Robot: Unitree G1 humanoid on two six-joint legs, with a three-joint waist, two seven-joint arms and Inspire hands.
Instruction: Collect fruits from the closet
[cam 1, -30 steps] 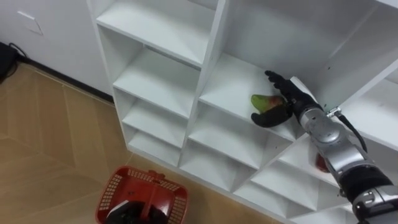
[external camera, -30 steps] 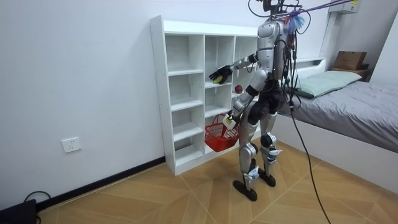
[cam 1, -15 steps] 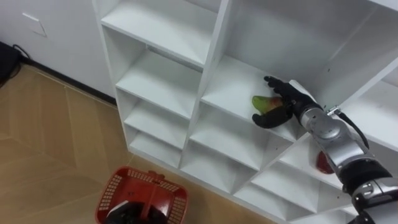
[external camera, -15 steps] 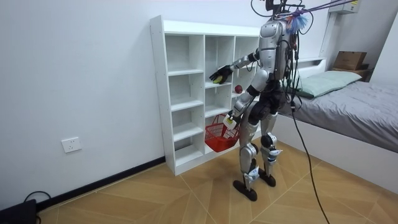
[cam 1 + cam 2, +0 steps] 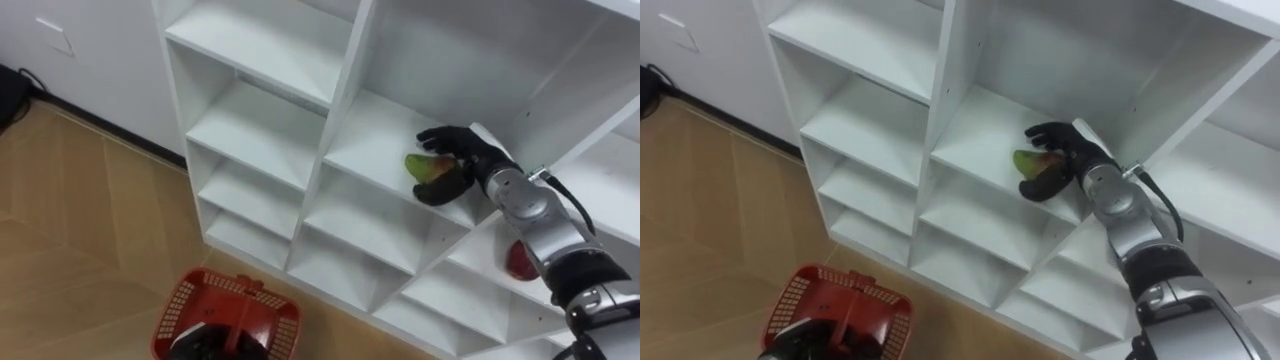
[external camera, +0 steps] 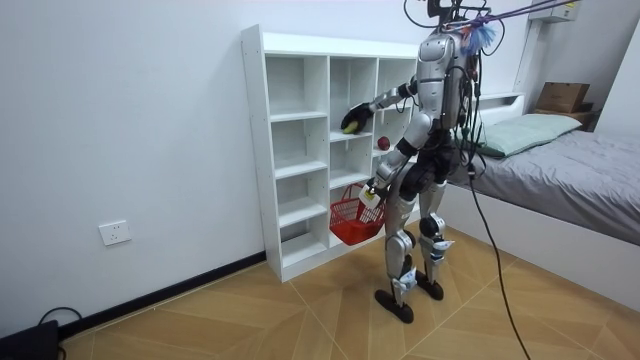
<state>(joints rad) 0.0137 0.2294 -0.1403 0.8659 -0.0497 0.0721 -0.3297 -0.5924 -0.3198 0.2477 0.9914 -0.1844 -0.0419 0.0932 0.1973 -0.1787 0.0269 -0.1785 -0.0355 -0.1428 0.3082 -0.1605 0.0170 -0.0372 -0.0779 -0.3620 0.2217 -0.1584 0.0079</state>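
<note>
Fruit (image 5: 421, 166) on shelf (image 5: 365, 145) sits within right hand's (image 5: 465, 155) curl; left hand (image 6: 370, 192) holds basket (image 5: 185, 300).

Bright, soft, even light falls from above in all 3 views. The white closet (image 5: 345, 100) is brightest on its front edges. Each compartment greys toward the back and under the board above. The black robot hand (image 5: 465, 158) stands dark against it. The wood floor (image 5: 70, 230) has a mild sheen, and the wall (image 6: 130, 120) is evenly lit.
</note>
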